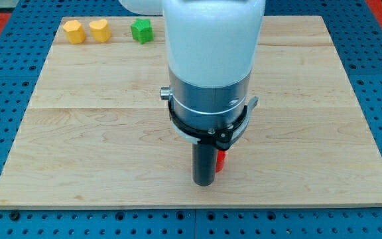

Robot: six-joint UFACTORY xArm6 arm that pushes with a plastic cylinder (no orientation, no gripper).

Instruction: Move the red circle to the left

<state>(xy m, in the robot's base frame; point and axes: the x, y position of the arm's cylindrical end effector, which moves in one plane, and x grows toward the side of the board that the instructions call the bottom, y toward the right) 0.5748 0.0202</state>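
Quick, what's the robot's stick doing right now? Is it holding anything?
My tip: a plain rod, no tool to open or close, so it holds nothing. It sits right beside the red block, which peeks out on the view's right.

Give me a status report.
My tip down, touching red circle at its left. Circle mostly hidden behind rod. Nothing in the way leftward; other blocks far at top.

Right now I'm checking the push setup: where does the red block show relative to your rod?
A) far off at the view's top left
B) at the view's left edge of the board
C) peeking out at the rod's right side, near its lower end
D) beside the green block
C: only a sliver of the red block shows, right against the view's right side of the rod just above my tip; the rest is hidden behind the rod.
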